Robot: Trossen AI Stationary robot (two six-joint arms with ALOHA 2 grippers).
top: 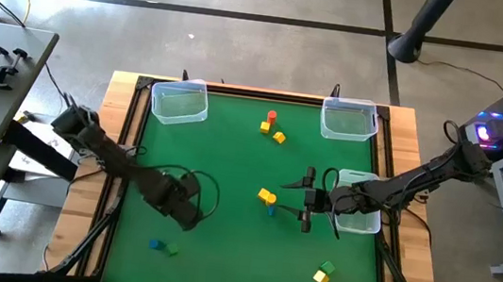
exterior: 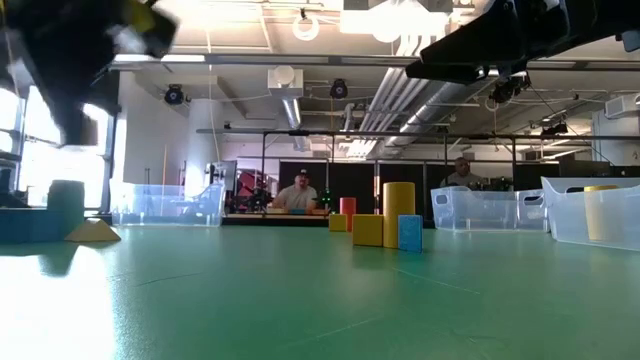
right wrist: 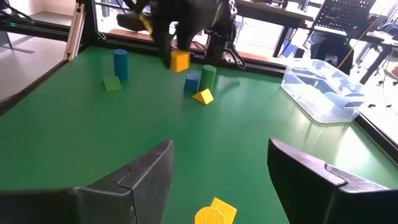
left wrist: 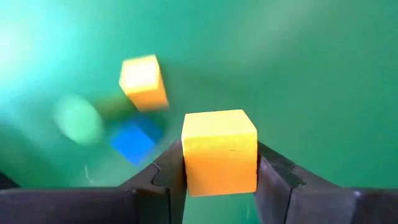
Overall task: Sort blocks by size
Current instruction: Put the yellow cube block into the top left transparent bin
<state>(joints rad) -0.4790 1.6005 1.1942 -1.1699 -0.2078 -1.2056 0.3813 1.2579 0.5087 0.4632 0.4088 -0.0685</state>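
— Status, blocks?
— I read the desk scattered with them; my left tool is clamped on a yellow cube, above the desk's left half.
— Right side?
— Its wrist view shows the right tool spread apart over a yellow block, mid-desk.

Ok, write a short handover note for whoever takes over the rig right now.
Left claw: shut on a yellow block, held above the mat's left half.
Right claw: open, empty, at mid-table beside the yellow and blue blocks.
Loose blocks: far centre, near left, near right.
Bins: right near bin holds something yellow; the far ones look empty.
Most sorting remains.
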